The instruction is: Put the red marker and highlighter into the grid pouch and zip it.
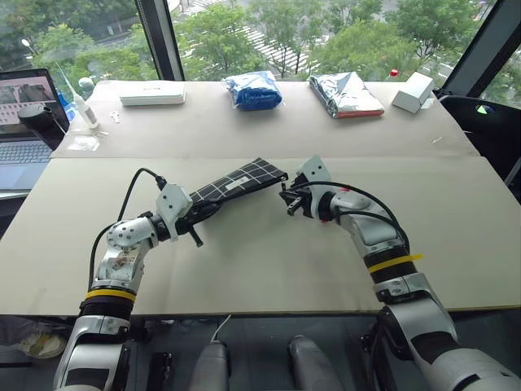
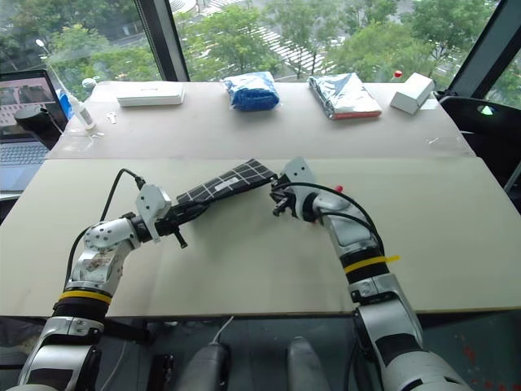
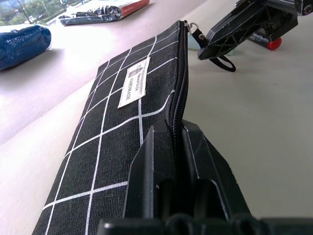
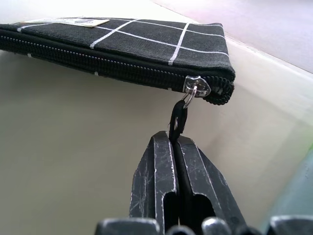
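Pinching the black pull strap [image 4: 178,120], the right gripper [image 4: 174,142] sits at the grid pouch's [image 1: 236,183] zipper end; the left gripper [image 3: 178,142] clamps its opposite end — pouch held between them. Soft, light fabric likely sags, so the strap is the right hold; below lies a bare tan table [image 1: 269,252], windows beyond.

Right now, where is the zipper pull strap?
The zipper pull strap hangs from the grid pouch end, pinched in the right gripper, mid-table.
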Motion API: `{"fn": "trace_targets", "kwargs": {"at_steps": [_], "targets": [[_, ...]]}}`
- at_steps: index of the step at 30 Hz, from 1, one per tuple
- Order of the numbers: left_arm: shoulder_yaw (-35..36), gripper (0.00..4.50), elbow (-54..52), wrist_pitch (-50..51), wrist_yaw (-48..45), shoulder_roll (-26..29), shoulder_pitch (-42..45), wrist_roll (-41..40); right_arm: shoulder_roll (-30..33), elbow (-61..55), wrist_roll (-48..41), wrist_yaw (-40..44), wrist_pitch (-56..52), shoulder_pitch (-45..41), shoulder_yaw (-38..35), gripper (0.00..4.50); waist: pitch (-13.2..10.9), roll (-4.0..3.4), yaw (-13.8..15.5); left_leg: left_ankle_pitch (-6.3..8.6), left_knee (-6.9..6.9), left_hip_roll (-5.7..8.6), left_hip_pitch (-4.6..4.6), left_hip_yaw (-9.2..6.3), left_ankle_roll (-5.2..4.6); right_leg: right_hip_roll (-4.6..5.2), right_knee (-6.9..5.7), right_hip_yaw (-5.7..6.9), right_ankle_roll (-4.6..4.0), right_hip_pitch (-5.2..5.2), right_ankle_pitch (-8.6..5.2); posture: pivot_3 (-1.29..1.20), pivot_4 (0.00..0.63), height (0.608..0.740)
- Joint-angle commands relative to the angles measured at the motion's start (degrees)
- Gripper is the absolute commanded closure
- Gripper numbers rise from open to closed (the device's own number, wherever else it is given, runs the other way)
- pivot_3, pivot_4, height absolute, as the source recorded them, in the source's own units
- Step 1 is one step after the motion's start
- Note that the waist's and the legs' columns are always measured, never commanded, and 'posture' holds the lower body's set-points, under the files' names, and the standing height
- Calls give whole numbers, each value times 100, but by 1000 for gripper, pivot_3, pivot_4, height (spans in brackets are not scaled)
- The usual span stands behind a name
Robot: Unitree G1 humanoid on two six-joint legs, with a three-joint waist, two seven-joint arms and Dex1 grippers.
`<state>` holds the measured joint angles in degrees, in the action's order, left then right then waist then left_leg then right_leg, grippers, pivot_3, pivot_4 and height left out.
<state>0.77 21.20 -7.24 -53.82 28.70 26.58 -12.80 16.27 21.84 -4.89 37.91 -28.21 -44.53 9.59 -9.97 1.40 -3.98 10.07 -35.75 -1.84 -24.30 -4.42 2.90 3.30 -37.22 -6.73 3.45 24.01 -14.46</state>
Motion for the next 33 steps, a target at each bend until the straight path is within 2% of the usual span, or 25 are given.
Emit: {"fn": "trace_targets", "kwargs": {"at_steps": [1, 7, 13, 23, 24, 27, 29, 33], "targets": [[23, 4500, -91, -37, 43, -37, 55, -9, 1, -507, 60, 290, 62, 50, 296, 4444, 0, 0, 0, 0, 0, 0, 0, 0, 0, 0, 0, 0, 0, 0, 0, 0, 150, 740], [-25, 4500, -12, -56, 19, -116, 130, 13, -399, -657, 162, 407, 56, -109, 708, 4444, 0, 0, 0, 0, -1, -1, 1, 0, 0, 0, -2, 1, 0, 0, 0, 0, 150, 740], [-23, 4500, 70, -83, -12, -166, 163, 26, -759, -607, 150, 434, 29, -303, 824, 4444, 0, 0, -1, 0, -1, -1, 0, -1, 0, 0, -4, 4, -1, 2, 0, 0, 150, 740], [-31, 4500, 157, -125, -36, -207, 206, 51, -853, -668, 135, 628, -6, -308, 871, 4444, 0, 0, 2, 0, -5, -1, 0, -2, 1, 0, -12, 7, -1, 4, 1, 0, 150, 740], [-27, 4500, 157, -125, -39, -210, 205, 51, -824, -640, 92, 606, -57, -317, 781, 3840, 0, 0, 3, 0, -5, -1, 1, -2, 1, 0, -14, 7, -1, 4, 1, 0, 150, 740], [-18, 4500, 142, -121, -44, -210, 189, 52, -693, -864, -146, 668, -320, -275, 526, 2959, 0, 0, 10, 0, -6, -1, 1, -2, 1, 0, -18, 8, -1, 5, 1, 0, 150, 740], [-15, 4500, 131, -116, -46, -210, 180, 52, -650, -1048, -305, 699, -548, -230, 380, 2212, 0, 1, 16, 0, -8, 0, 0, -2, 1, 1, -20, 9, -1, 5, 0, 0, 150, 740], [-17, 4500, 124, -115, -41, -225, 160, 51, -237, -2367, -1403, 1290, -1794, 222, -67, 919, 0, 1, 20, 0, -9, -1, 1, -4, 1, 1, -27, 12, 0, 5, 0, 0, 150, 740]]}}
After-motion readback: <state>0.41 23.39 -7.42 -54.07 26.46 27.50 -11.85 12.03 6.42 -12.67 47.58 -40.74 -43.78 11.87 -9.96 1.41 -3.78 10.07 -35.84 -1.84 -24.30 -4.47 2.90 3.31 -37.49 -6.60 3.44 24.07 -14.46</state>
